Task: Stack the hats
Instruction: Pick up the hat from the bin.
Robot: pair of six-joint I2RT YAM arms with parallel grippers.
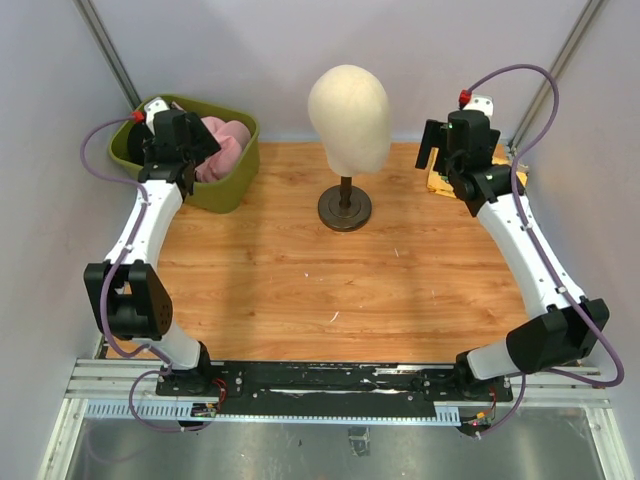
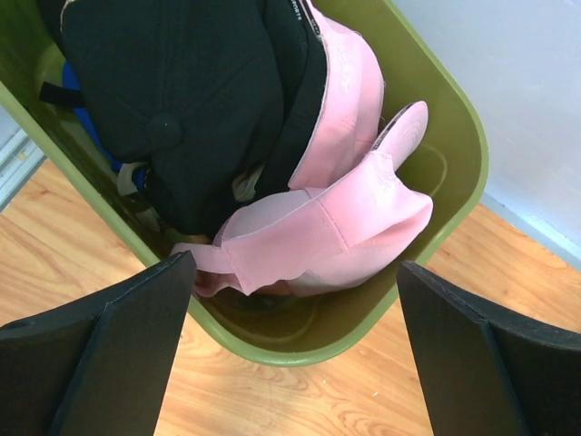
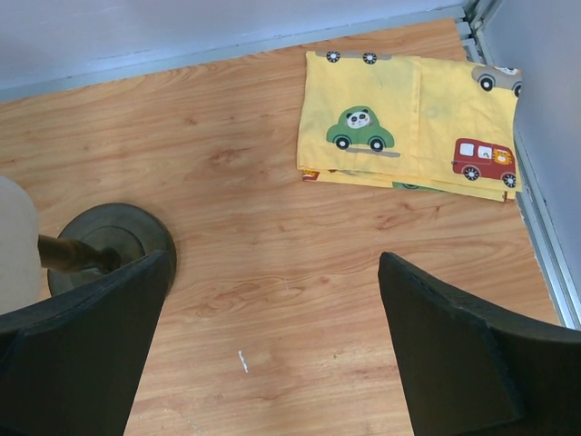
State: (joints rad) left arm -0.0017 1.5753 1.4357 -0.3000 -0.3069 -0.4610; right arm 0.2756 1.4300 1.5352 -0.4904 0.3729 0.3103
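Olive-green plastic formed the bin [image 2: 458, 173] at the far left corner of the wooden table [image 1: 330, 285], and I saw that all the hats visible to me lay inside it. On the left wrist view I noted a pink cap [image 2: 340, 227] on top at the near side, brim folded, and a black cap [image 2: 182, 91] bunched against it behind. A strip of blue fabric [image 2: 77, 91] showed under the black one. The left gripper [image 2: 295, 263] hung above the bin's near rim with its fingers spread wide and nothing between them. The right gripper [image 3: 274, 259] hovered over bare table at the far right, fingers likewise fully apart and gripping nothing. A cream mannequin head [image 1: 349, 115] stood upright on its dark round base [image 3: 113, 241] between the two arms. A folded yellow cloth [image 3: 408, 123] printed with cars lay flat in the far right corner.
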